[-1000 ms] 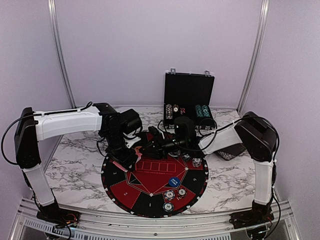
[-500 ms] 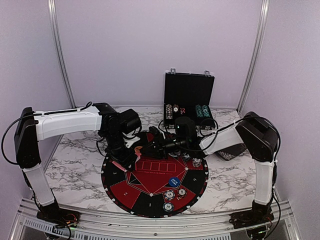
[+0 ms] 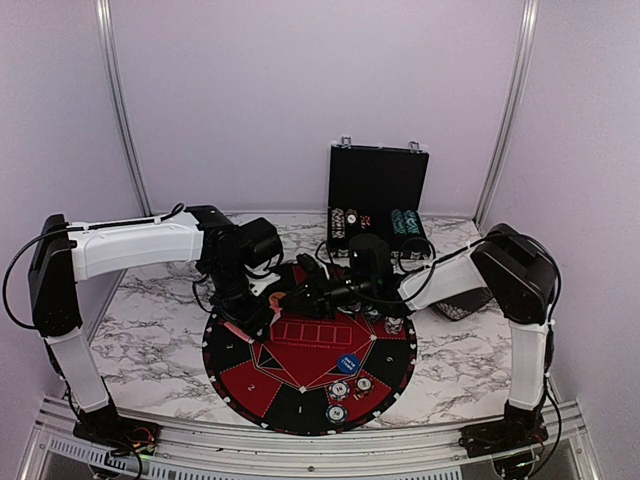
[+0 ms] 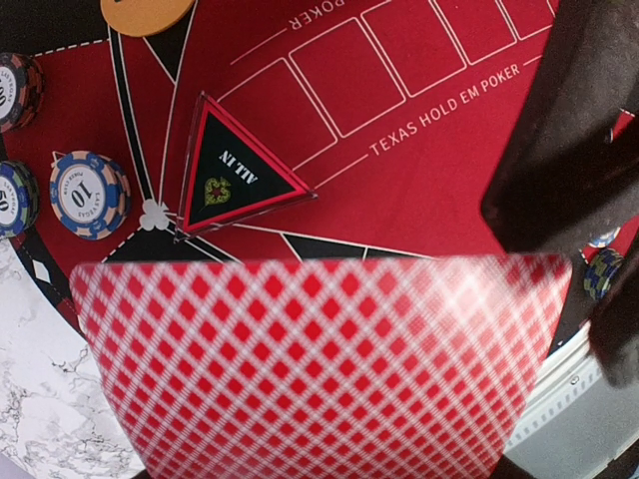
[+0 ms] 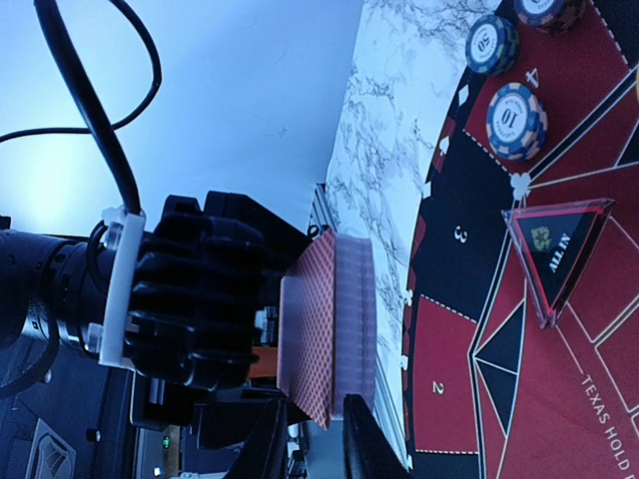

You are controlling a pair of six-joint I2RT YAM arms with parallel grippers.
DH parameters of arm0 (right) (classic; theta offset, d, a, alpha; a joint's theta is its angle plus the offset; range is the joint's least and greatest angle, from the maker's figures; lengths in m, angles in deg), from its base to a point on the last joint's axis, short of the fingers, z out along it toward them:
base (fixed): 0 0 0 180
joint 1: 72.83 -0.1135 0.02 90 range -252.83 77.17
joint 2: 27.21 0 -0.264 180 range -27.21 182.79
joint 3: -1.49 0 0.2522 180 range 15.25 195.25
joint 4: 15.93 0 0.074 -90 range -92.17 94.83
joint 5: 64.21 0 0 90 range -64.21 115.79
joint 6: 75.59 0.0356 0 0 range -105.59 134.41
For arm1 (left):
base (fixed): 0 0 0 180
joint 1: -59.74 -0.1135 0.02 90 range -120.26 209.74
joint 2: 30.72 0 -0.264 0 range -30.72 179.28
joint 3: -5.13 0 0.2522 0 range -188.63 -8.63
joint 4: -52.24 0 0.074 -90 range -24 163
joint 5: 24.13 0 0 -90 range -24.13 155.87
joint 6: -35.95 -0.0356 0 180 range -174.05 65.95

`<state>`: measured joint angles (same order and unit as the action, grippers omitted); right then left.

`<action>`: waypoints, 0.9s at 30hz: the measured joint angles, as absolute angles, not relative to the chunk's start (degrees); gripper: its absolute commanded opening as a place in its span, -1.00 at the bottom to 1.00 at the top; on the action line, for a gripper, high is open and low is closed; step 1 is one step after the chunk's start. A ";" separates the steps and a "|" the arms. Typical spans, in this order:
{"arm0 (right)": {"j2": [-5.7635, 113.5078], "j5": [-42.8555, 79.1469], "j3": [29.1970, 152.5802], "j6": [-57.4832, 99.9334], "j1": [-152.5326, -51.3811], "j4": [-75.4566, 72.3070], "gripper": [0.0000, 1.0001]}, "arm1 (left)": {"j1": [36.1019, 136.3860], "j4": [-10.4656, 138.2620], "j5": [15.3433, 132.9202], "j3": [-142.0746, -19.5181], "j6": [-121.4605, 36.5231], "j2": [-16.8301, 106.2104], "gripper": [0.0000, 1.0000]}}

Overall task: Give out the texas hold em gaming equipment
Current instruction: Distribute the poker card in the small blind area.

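Note:
My left gripper [image 3: 245, 318] is shut on a deck of red-backed playing cards [image 4: 319, 359], held over the mat's left edge. The deck [image 5: 329, 339] stands on edge in the right wrist view, with the left gripper's black body behind it. My right gripper [image 5: 310, 424] has come in from the right. Its fingers [image 5: 268, 439] stand narrowly apart, straddling the lower corner of the deck's top card. Poker chips [image 3: 340, 388] and a blue button disc [image 3: 348, 363] lie on the mat's near side. A blue-and-white chip marked 10 [image 4: 88, 195] and an orange disc [image 4: 148, 12] lie below the deck.
The round red-and-black mat [image 3: 300, 380] holds a clear triangular "ALL IN" marker [image 4: 235, 170]. An open black case [image 3: 378, 185] with rows of chips stands at the back. A black square dish [image 3: 465, 305] sits under the right arm.
The right gripper's fingers have drawn slightly closer together at the deck's corner. Both arms have otherwise stayed in place.

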<state>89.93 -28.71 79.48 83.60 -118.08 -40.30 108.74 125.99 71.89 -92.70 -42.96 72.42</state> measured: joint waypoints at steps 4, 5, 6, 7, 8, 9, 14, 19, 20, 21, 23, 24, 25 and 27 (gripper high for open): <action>89.93 -28.71 79.48 83.66 -118.19 -40.30 -0.65 | 108.74 125.97 71.89 -92.70 -42.96 72.42 0.11; 89.93 -28.71 79.48 83.66 -118.22 -40.30 -0.66 | 108.74 125.99 71.89 -92.70 -42.96 72.42 0.10; 89.93 -28.71 79.48 83.66 -118.24 -40.30 -0.67 | 108.74 125.97 71.89 -92.70 -42.96 72.42 0.10; 89.93 -28.71 79.48 83.69 -118.24 -40.30 -0.68 | 108.74 125.97 71.89 -92.70 -42.96 72.42 0.10; 89.93 -28.71 79.48 83.73 -118.26 -40.30 -0.68 | 108.74 125.97 71.89 -92.70 -42.96 72.42 0.10; 89.93 -28.71 79.48 83.80 -118.26 -40.30 -0.68 | 108.74 125.97 71.89 -92.70 -42.96 72.42 0.10; 89.93 -28.71 79.48 83.84 -118.37 -40.30 -0.71 | 108.74 125.94 71.89 -92.70 -42.96 72.42 0.10; 89.93 -28.69 79.48 83.84 -118.46 -40.30 -0.74 | 108.74 125.97 71.89 -92.70 -42.96 72.42 0.10; 89.93 -28.69 79.48 83.84 -118.46 -40.30 -0.75 | 108.74 125.99 71.89 -92.70 -42.96 72.42 0.10; 89.96 -28.69 79.48 83.84 -118.48 -40.30 -0.75 | 108.74 125.99 71.89 -92.70 -42.96 72.42 0.10; 89.96 -28.69 79.48 83.84 -118.48 -40.30 -0.76 | 108.74 125.99 71.89 -92.70 -42.96 72.42 0.10; 89.96 -28.69 79.48 83.84 -118.48 -40.30 -0.78 | 108.71 125.99 71.89 -92.70 -42.96 72.42 0.10; 89.96 -28.69 79.48 83.84 -118.48 -40.30 -0.79 | 108.71 125.99 71.89 -92.70 -42.96 72.42 0.09; 89.96 -28.69 79.48 83.84 -118.48 -40.28 -0.80 | 108.71 125.99 71.89 -92.70 -42.96 72.42 0.10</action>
<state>89.96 -28.69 79.48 83.84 -118.48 -40.28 108.71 125.99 71.89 -92.70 -42.96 72.42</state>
